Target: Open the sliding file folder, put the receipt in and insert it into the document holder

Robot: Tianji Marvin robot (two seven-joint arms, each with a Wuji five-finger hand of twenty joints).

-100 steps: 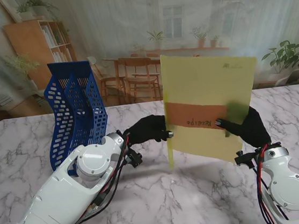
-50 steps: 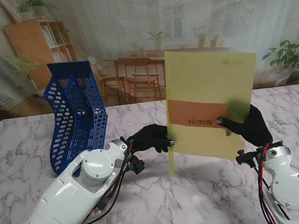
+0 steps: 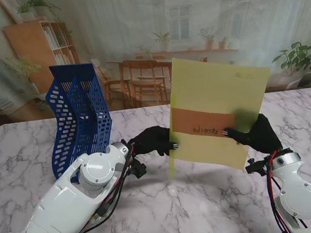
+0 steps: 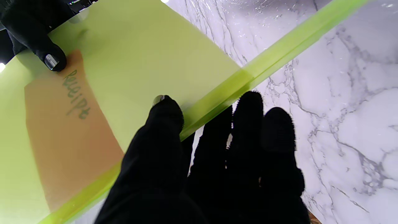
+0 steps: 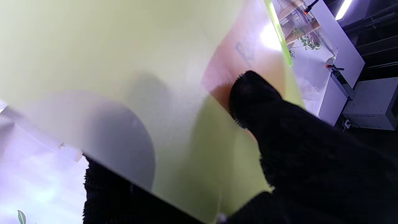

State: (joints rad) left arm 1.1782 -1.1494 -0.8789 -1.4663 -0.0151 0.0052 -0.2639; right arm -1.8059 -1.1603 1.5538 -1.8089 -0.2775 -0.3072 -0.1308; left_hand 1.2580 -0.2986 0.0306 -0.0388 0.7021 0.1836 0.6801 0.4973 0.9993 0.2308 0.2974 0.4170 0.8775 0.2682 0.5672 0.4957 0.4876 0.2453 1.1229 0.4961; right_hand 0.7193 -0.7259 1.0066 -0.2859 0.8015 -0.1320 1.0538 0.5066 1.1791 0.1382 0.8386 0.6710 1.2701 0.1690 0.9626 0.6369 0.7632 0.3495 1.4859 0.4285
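Now the folder (image 3: 214, 115), receipt (image 3: 201, 125) inside, has tilted right, away from the holder (image 3: 79, 116), pinched by left hand (image 3: 154, 141) and right hand (image 3: 258, 134), ready for insertion.

- Translucent yellow-green plastic, smooth, slightly glossy: file folder (image 3: 217, 112).
- Matt brown paper, seen through the sheet: receipt (image 3: 201, 123).
- Black fuzzy cloth gloves, metal-looking fingertips: left hand (image 3: 154, 141), right hand (image 3: 257, 134).
- Perforated blue plastic: document holder (image 3: 79, 116).
- Polished white marble: table (image 3: 199, 201).

Marble table (image 3: 211, 211); printed café backdrop (image 3: 135, 34).
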